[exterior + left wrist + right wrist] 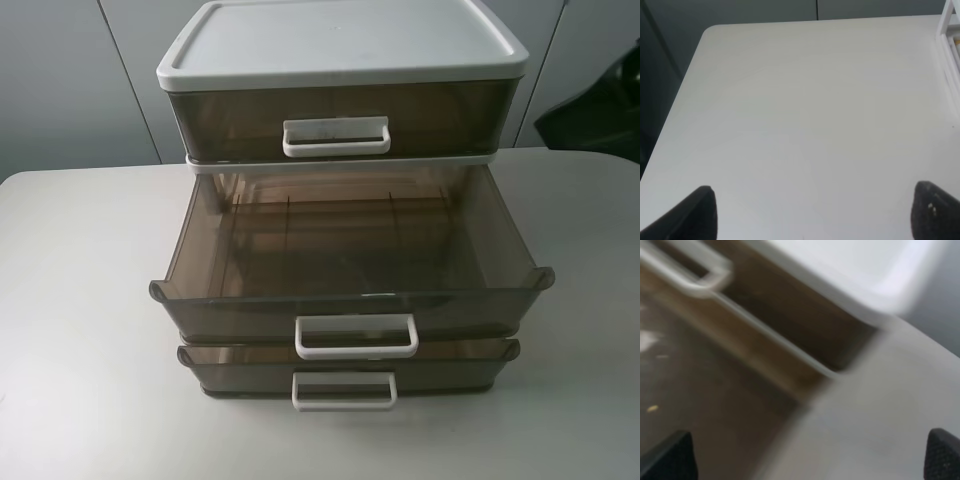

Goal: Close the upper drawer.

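A drawer cabinet with a white lid stands at the back middle of the table. Its top smoky-brown drawer sits flush, with a white handle. The drawer below it is pulled far out and is empty, its handle at the front. The lowest drawer sticks out slightly. Only my right arm shows in the exterior view, in part. My left gripper is open over bare table, with the cabinet's edge to one side. My right gripper is open beside the cabinet's corner; this blurred view shows the lid and a handle.
The light grey table has rounded corners, and its left edge shows in the left wrist view. Grey wall panels stand behind it. The dark shape at the right is my right gripper, in the air.
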Robot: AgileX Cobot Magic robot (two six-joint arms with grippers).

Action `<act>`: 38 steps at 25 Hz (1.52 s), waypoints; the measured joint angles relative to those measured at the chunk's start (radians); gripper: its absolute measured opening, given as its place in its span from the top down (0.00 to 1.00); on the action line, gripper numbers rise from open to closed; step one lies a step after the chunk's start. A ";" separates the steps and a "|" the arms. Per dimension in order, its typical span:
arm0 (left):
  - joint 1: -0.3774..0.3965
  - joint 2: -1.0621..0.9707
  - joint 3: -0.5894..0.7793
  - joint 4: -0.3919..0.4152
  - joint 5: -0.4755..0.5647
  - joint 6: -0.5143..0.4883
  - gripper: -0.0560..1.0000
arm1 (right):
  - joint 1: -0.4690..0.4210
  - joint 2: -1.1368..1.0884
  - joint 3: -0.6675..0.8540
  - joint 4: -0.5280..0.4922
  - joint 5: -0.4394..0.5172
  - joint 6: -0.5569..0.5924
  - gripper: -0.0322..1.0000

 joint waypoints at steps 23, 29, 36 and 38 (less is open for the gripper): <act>0.000 0.000 0.000 0.000 0.000 0.000 0.24 | 0.331 0.354 -0.007 0.539 0.047 -0.491 0.30; 0.000 0.000 0.000 0.000 0.000 0.000 0.24 | 0.332 0.456 -0.007 0.548 0.039 -0.516 0.30; 0.000 0.000 0.000 0.000 0.000 0.000 0.24 | 0.332 0.553 -0.007 0.545 0.026 -0.527 0.30; 0.000 0.000 0.000 0.000 0.000 0.000 0.24 | 0.335 0.581 -0.007 0.520 0.005 -0.517 0.30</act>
